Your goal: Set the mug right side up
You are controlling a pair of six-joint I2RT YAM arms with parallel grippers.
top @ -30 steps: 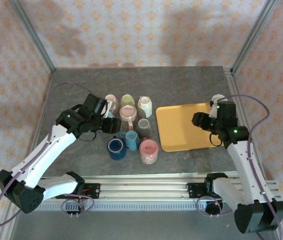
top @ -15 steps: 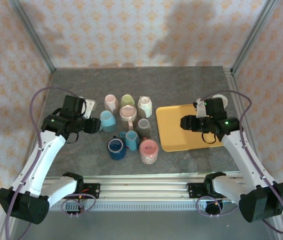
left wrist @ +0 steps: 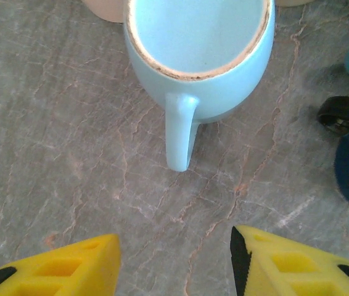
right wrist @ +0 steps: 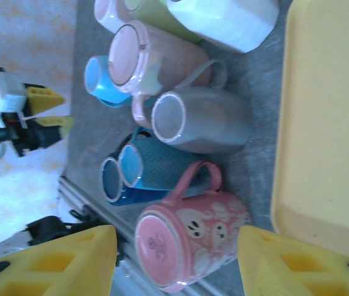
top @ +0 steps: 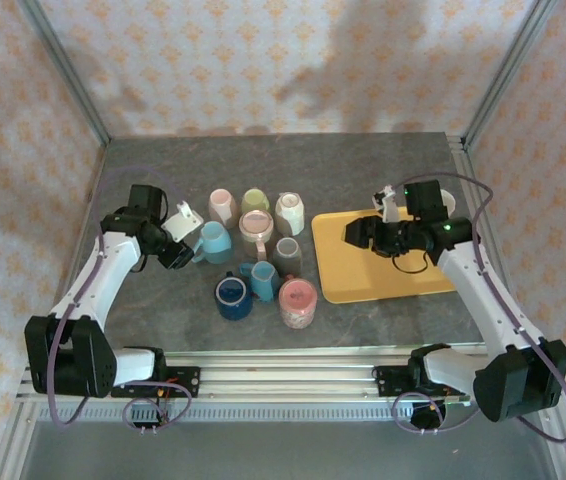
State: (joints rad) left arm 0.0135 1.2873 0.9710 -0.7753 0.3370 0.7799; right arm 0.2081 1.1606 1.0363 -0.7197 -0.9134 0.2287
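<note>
Light blue mug [top: 213, 241]: set upside down on the grey table [top: 153, 310], base up, handle [left wrist: 179, 135] turned toward the left gripper; gripped by nothing

Left gripper [top: 183, 252]: placed just left of the light blue mug and apart from it; its yellow fingers [left wrist: 69, 265] are held moderately apart, with only bare table seen between them

Dark blue mug [top: 231, 297]: stood near the light blue mug, on its near side

Pink floral mug [right wrist: 187, 246]: placed to the near right of the light blue mug, stamped base turned up

Yellow tray [top: 363, 275]: laid well to the right of the light blue mug, beyond the other mugs

Right gripper [top: 353, 233]: held well to the right of the light blue mug, over the tray's left part; fingers [right wrist: 69, 259] spread, nothing carried
</note>
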